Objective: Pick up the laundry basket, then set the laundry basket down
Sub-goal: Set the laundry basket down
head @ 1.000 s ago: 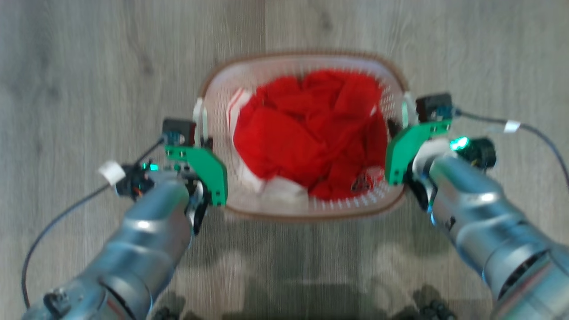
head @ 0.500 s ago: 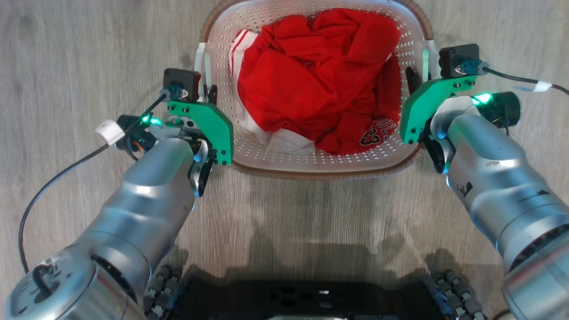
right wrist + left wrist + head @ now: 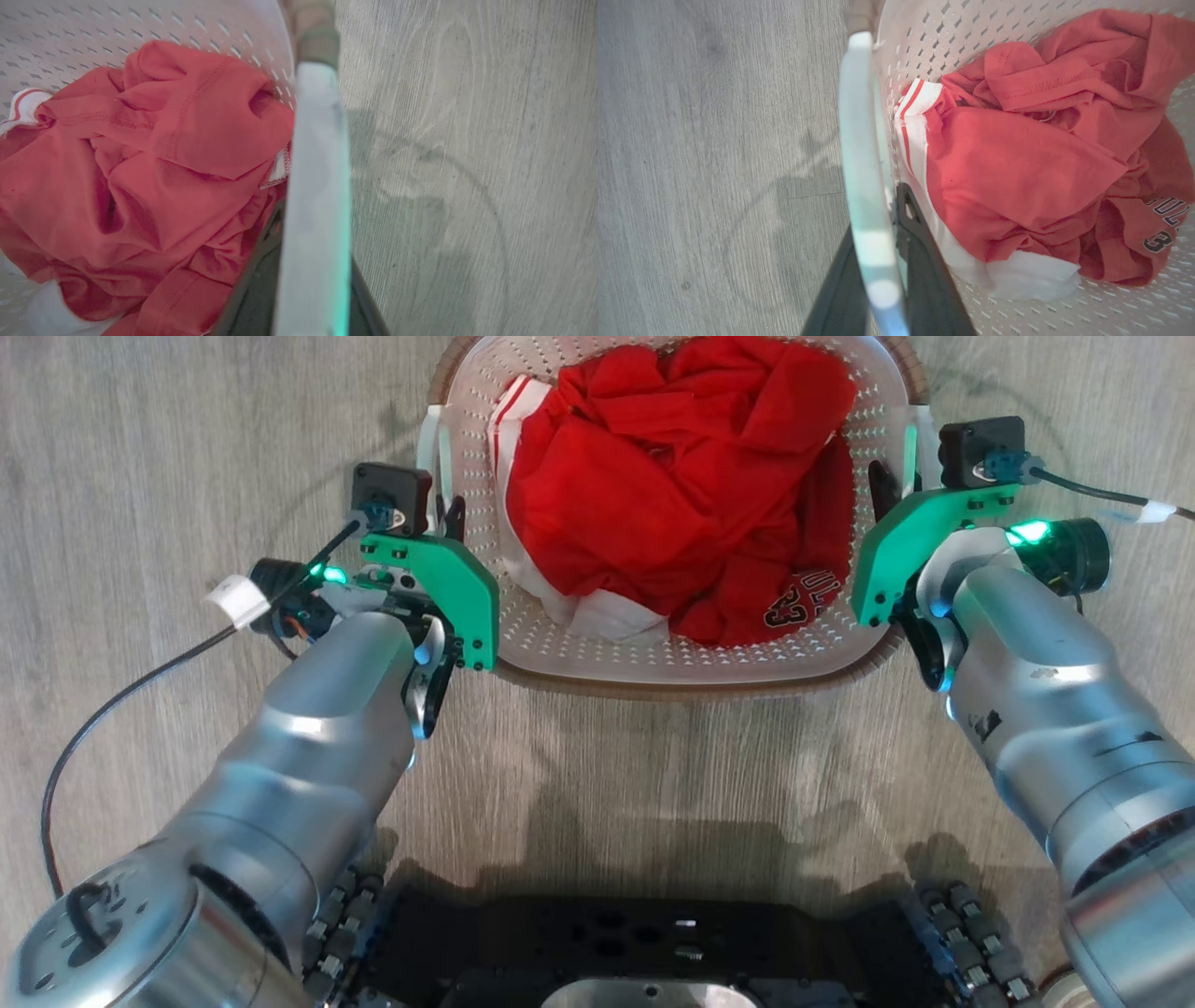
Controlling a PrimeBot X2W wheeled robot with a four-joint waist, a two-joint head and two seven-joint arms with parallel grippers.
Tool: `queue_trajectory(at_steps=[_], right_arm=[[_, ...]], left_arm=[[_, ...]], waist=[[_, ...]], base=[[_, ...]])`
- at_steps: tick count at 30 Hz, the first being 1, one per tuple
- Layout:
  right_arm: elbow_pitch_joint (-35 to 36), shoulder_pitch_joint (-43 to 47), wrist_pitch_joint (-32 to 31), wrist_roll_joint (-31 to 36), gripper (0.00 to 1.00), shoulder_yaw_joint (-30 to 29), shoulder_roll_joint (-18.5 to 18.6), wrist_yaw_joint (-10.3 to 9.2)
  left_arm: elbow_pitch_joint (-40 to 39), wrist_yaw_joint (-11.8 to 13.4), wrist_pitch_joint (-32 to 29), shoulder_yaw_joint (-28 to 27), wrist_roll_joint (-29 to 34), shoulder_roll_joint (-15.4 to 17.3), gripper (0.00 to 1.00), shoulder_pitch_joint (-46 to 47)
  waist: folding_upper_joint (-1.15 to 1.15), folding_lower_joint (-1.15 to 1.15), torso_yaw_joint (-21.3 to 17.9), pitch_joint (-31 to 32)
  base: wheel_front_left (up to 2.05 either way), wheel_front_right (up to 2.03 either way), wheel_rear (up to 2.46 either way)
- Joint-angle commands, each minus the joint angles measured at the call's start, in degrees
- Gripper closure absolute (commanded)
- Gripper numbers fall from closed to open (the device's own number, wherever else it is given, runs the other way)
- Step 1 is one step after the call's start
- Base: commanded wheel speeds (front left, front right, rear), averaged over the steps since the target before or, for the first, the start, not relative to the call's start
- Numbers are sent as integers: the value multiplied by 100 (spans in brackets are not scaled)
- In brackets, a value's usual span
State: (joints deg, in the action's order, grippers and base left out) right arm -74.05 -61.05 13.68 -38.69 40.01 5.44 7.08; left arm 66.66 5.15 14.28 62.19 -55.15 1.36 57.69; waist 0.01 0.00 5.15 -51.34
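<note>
The laundry basket (image 3: 653, 658) is white, perforated and brown-rimmed, at the top centre of the head view, with red and white clothes (image 3: 681, 495) heaped inside. My left gripper (image 3: 446, 518) is shut on its white left handle (image 3: 434, 443). In the left wrist view the two dark fingers (image 3: 924, 261) straddle that handle (image 3: 861, 154). My right gripper (image 3: 894, 487) is shut on the right handle (image 3: 920, 434), and in the right wrist view that handle (image 3: 317, 177) runs between its fingers (image 3: 250, 294). The basket looks set down on the floor.
Grey wood-plank floor (image 3: 140, 448) lies all around. My black base (image 3: 644, 943) with its roller wheels (image 3: 971, 943) sits at the bottom edge below the basket. A black cable (image 3: 121, 700) trails from the left wrist, another (image 3: 1102, 497) from the right.
The camera has tilted, bringing my base into view. The basket now looks larger and nearer, with both grippers still clamped on its handles.
</note>
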Motion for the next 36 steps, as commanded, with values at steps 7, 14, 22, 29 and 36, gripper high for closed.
queue_trajectory(at_steps=[7, 14, 22, 29, 36], right_arm=[[10, 296, -18, 511, 95, -207, -111, 41], [10, 348, -78, 784, 27, -460, -152, 41], [10, 365, -46, 1142, 0, -798, -198, 41], [10, 327, 52, 1389, 0, -1056, -238, 41], [21, 330, 117, 1534, 0, -1270, -253, 41]], left_arm=[[-73, 12, 72, -47, 64, 152, 100, 96], [-18, 0, 26, 16, -132, 152, 62, 26], [-26, 81, -39, 100, -440, 152, 0, -67], [31, 149, 35, 130, -538, 152, 0, -71], [21, 185, 69, -12, -446, 152, 0, -72]], waist=[[-1, 0, 7, -19], [-1, 0, 3, 9], [-1, 0, -23, 111], [-1, 0, -71, 279], [-1, 0, -120, 534]], base=[[0, 0, 0], [0, 0, 0], [0, 0, 0], [0, 0, 0], [0, 0, 0]])
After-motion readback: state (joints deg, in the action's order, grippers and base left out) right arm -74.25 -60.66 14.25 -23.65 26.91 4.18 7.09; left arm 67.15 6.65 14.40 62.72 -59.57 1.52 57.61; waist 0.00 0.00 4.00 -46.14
